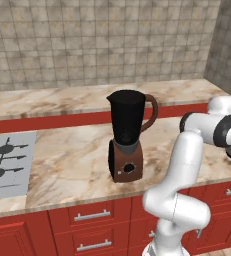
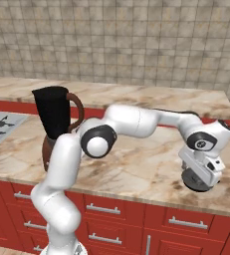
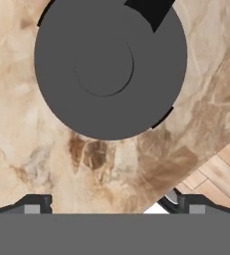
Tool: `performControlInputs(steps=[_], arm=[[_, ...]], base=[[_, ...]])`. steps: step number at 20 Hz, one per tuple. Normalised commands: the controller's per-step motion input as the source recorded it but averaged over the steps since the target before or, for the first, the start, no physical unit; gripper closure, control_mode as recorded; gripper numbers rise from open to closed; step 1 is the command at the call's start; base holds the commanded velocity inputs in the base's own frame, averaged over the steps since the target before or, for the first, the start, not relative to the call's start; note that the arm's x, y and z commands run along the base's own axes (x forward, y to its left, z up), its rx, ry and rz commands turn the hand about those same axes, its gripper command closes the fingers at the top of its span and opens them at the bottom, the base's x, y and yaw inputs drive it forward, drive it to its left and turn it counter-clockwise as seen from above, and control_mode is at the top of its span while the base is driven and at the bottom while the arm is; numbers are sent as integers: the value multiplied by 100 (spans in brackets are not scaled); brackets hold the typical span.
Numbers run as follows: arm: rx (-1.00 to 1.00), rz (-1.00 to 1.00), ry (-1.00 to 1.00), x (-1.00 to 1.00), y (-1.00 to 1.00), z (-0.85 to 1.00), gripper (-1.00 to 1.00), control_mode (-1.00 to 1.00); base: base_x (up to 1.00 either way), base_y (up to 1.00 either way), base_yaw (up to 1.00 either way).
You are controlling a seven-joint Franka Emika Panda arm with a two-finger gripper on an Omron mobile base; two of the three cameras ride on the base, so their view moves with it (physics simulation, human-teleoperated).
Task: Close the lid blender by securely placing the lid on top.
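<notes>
The blender [image 1: 127, 131] stands upright mid-counter, a black jar with a brown handle on a reddish-brown base, its top uncovered; in the right base view the blender [image 2: 54, 117] is at the left, partly behind my arm. The lid [image 3: 110, 64], a round dark grey disc with a low knob, lies flat on the marble counter far to the blender's right, near the front edge. My gripper [image 2: 199, 174] hangs open just above the lid [image 2: 195, 183], pointing down. In the hand view the fingertips [image 3: 35, 204] stand wide apart with nothing between them.
A stove top [image 1: 7, 164] with black burners is set into the counter at the far left. The counter's front edge [image 3: 186, 177] runs close to the lid, with wooden floor [image 3: 226, 167] beyond it. Red drawers [image 2: 106, 209] sit below, and a tiled wall [image 1: 102, 45] is behind.
</notes>
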Motion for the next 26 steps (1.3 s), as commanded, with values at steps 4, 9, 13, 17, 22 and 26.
performControlInputs(steps=[4,9,13,17,22,26], arm=[[-4,0,0,21,0,-33,-100,-100],[-1,0,0,20,-6,-28,-100,-100],[0,0,0,27,-18,-20,-100,-100],[0,0,0,36,-32,-12,-100,-100],[0,0,0,39,-43,-8,-100,-100],[0,0,0,28,-37,-17,-100,-100]], base=[[0,0,0],[0,0,0],[0,0,0],[0,0,0],[0,0,0],[0,0,0]])
